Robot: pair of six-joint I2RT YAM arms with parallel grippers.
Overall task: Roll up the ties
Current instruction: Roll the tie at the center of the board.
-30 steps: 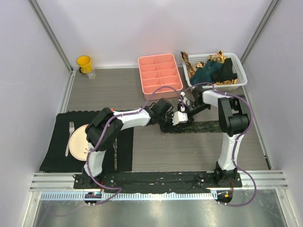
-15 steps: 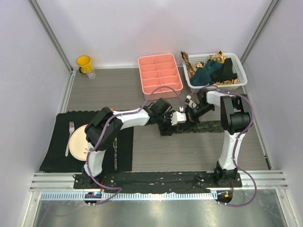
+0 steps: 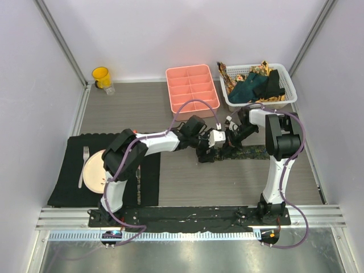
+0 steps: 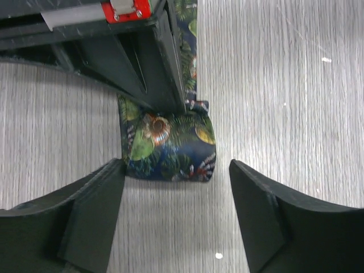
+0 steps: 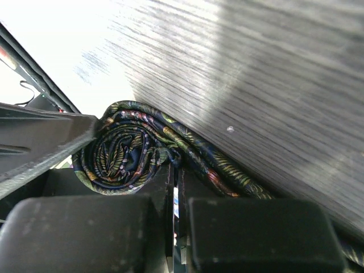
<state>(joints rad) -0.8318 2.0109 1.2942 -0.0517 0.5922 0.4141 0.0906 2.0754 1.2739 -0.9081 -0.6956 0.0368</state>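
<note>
A dark tie with a multicoloured leaf pattern lies on the table, its flat part (image 3: 250, 151) running right. Its left end is wound into a roll (image 4: 168, 148), also seen in the right wrist view (image 5: 122, 153). My right gripper (image 3: 226, 142) (image 5: 177, 170) is shut, its fingertips pinching the tie at the roll. My left gripper (image 3: 207, 153) (image 4: 176, 170) is open, its fingers on either side of the roll's near end, the left finger (image 4: 96, 199) almost touching it. More ties (image 3: 253, 85), teal, black and gold-brown, lie heaped in the white basket (image 3: 289, 91).
A pink divided tray (image 3: 192, 91) stands behind the grippers. A yellow cup (image 3: 101, 77) is at the back left. A black placemat (image 3: 68, 170) with a plate (image 3: 94, 169) and fork (image 3: 84, 165) lies at the left.
Both grippers and the roll have shifted to the right along the tie. The flat part of the tie on the table is shorter.
</note>
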